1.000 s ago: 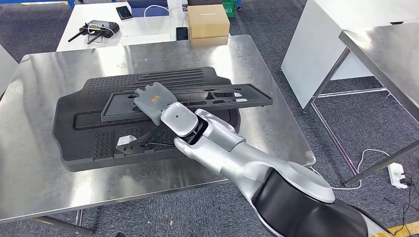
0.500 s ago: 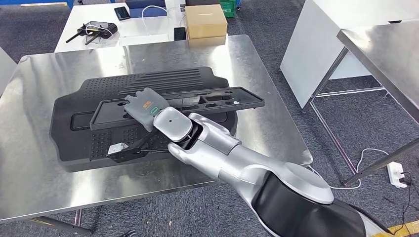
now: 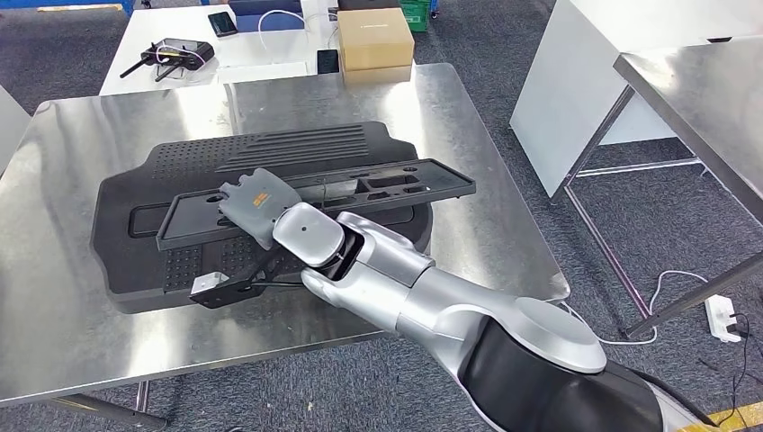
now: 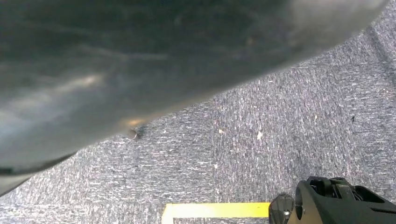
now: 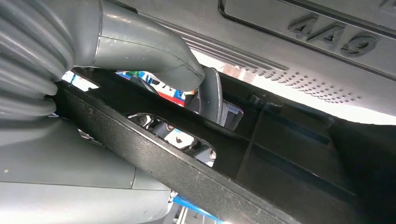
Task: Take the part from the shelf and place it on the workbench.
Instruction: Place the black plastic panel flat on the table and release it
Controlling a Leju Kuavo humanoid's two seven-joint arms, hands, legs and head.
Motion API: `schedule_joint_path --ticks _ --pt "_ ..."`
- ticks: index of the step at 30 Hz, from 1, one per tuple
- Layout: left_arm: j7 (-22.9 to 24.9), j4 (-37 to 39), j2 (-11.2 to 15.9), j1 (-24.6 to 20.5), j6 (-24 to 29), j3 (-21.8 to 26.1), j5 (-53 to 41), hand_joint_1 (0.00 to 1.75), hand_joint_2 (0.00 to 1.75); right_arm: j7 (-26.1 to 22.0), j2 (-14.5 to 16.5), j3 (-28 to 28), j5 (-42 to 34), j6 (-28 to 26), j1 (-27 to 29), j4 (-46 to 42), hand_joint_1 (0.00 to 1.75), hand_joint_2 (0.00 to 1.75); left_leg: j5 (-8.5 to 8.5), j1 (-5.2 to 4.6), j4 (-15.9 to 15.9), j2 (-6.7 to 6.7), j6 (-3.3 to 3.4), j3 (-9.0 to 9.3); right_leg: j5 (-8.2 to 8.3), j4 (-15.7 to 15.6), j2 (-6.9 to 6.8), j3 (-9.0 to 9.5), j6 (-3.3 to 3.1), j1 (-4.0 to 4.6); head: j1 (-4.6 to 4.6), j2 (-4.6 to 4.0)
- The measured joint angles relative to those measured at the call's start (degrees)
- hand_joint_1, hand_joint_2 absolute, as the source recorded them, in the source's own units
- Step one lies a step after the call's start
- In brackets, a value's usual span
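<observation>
The right hand (image 3: pixel 256 205) gripped a long black plastic trim panel (image 3: pixel 378 187) near the panel's left end, its grey ribbed cover on top of the part. In the right wrist view the thick grey thumb (image 5: pixel 149 51) curled over the panel's edge (image 5: pixel 196 172), with darker fingers (image 5: pixel 211 95) behind it on the other side, so the part was clamped between them. The panel lay across a larger black moulded car part (image 3: pixel 270 153) that rested on the steel workbench (image 3: pixel 63 315). Whether the held panel touched that larger part or hung just above it could not be told. A small black bracket with a silver tab (image 3: pixel 216 286) was fixed to the right wrist, above the near edge of the large part.

Beyond the workbench's far edge stood a white table (image 3: pixel 171 76) carrying a cardboard box (image 3: pixel 375 38), a dark controller with antennas (image 3: pixel 175 54) and a phone (image 3: pixel 223 22).

The left wrist view looked down on grey carpet (image 4: pixel 289 107) with a yellow floor line (image 4: pixel 215 210); the state of the left hand could not be told.
</observation>
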Motion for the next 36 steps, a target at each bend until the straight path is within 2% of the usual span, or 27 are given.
schedule_joint_path --ticks 17,24,36 --pt "0.3 -1.1 0.3 1.2 -1.3 1.0 5.5 0.0 0.0 0.6 -0.3 0.4 0.0 0.5 0.1 0.6 1.75 1.75 0.0 0.0 0.0 0.02 0.0 0.0 0.0 0.0 0.0 -0.01 0.0 0.0 0.0 0.0" --pt "0.3 -1.1 0.3 1.3 -3.0 1.1 8.9 0.0 0.0 0.6 -0.5 0.4 0.0 0.7 1.3 4.2 1.75 1.75 0.0 0.0 0.0 0.02 0.0 0.0 0.0 0.0 0.0 -0.01 0.0 0.0 0.0 0.0" --pt "-0.5 -1.1 0.3 1.1 -4.0 1.3 9.5 0.0 0.0 0.2 -0.6 0.5 -0.3 0.7 3.6 9.6 1.75 1.75 0.0 0.0 0.0 0.04 0.0 0.0 0.0 0.0 0.01 -0.03 0.0 0.0 0.0 0.0"
